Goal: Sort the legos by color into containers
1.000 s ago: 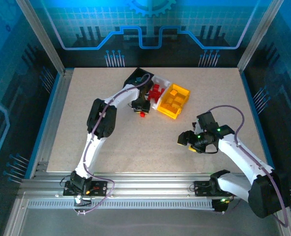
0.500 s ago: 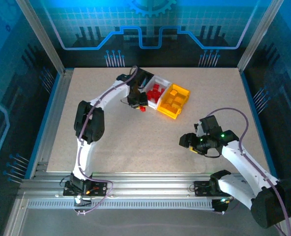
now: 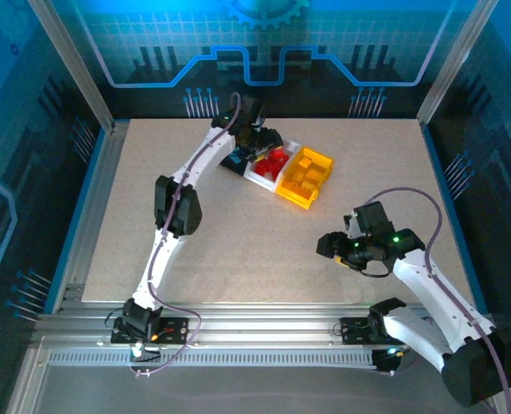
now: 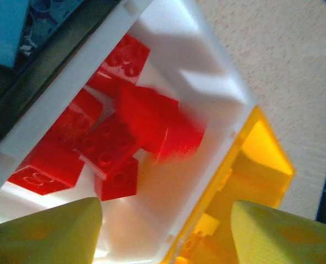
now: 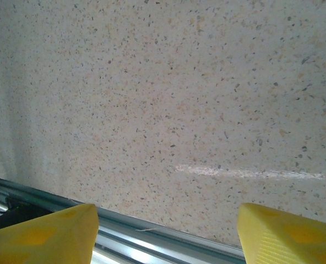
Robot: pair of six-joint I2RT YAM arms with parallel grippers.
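The three containers stand in a row at the table's back middle: black (image 3: 236, 162), white (image 3: 258, 175) and yellow-orange (image 3: 294, 198). Several red legos (image 3: 277, 159) lie in the white one and yellow legos (image 3: 307, 177) in the yellow-orange one. My left gripper (image 3: 260, 144) hovers open over the white bin (image 4: 168, 33), nothing between its fingers (image 4: 47, 231). A blurred red brick (image 4: 163, 124) sits loose above the other red bricks (image 4: 105, 146). Blue pieces (image 4: 9, 27) show in the black bin (image 4: 53, 69). My right gripper (image 3: 329, 246) stands open over bare table, holding nothing.
The yellow-orange bin (image 4: 262, 159) lies under my left gripper's right finger. A metal rail (image 5: 152, 242) at the table's near edge runs just below my right gripper (image 5: 166, 236). Frame posts stand at the table's back corners.
My left gripper carried a red brick from the table in front of the bins to above the white bin, then opened and let it go. The right arm shifted only slightly.
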